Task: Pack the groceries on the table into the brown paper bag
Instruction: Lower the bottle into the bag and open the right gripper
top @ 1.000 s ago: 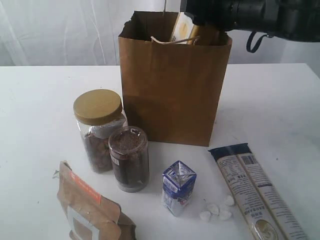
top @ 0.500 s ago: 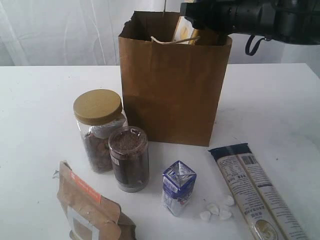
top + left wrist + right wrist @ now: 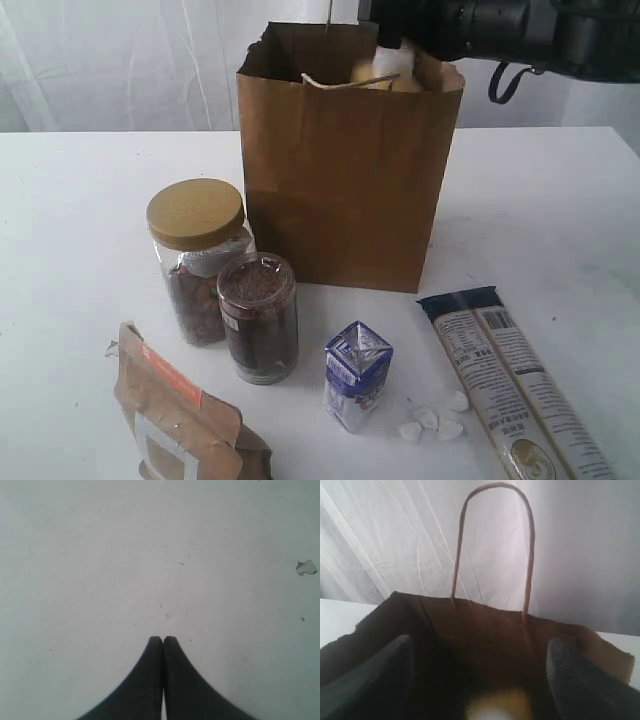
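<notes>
The brown bag (image 3: 345, 190) stands open on the table (image 3: 80, 200), a blurry bottle (image 3: 388, 65) at its mouth. In front of it: big jar (image 3: 197, 262), dark jar (image 3: 258, 318), carton (image 3: 357, 375), pouch (image 3: 180, 415), packet (image 3: 515, 385).

Backdrop and scraps

A white curtain (image 3: 120, 60) hangs in soft folds across the whole background. A cluster of small white lumps (image 3: 432, 420) lies toward the front, the pieces touching or just beside one another. The left wrist view shows one pale chip (image 3: 306, 567) lying alone.
</notes>
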